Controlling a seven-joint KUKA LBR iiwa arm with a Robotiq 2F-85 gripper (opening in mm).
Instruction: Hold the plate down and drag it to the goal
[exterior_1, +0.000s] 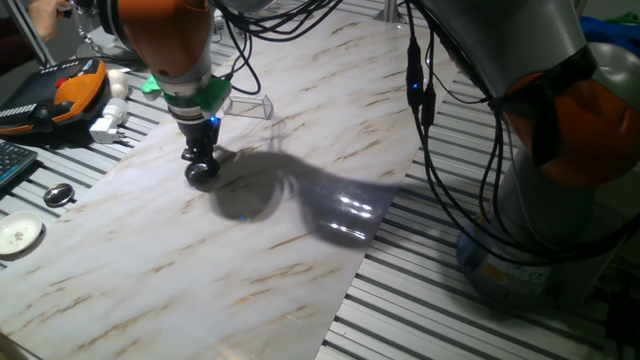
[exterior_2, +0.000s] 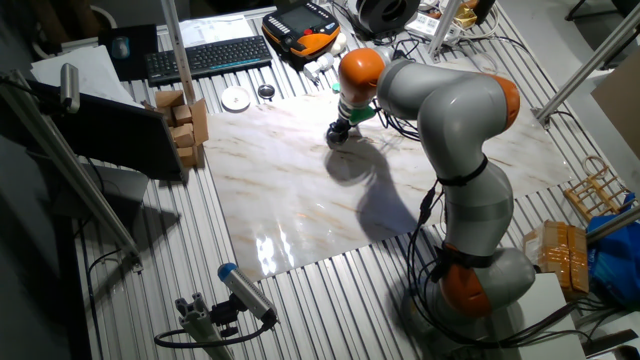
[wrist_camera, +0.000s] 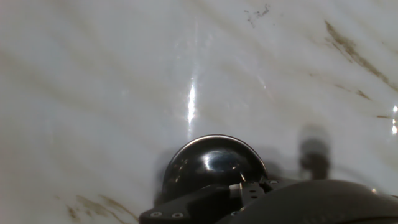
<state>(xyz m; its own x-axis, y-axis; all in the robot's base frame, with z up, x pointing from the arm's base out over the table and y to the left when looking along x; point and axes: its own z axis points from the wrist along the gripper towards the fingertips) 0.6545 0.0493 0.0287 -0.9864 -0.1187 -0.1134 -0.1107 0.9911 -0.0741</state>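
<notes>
gripper: we see the gripper (exterior_1: 201, 165) down on the marble table (exterior_1: 280, 250), tip pressing on the plate; the fingers are pressed together.
plate: the plate (wrist_camera: 213, 163) sits directly under the gripper tip, flat on the table; in the hand view we get its shiny round rim and dark reflective middle, near edge covered by the gripper body. In the fixed views it's a dark shiny disc at the tip.
position: plate is on the far-left part of the marble slab in one fixed view, well in from the left edge.
goal: the clear bracket (exterior_1: 247, 104) stands on the table just beyond and right of the gripper, near but apart from the plate.
arm: the arm (exterior_2: 440, 100) arches over the slab from the right side.
off-slab left: white disc (exterior_1: 18, 234) and small dark-centred disc (exterior_1: 58, 195) lie on the ribbed surface, well apart from the plate.
far left: orange-black handheld unit (exterior_1: 60, 90) and a keyboard (exterior_2: 208, 55).
</notes>
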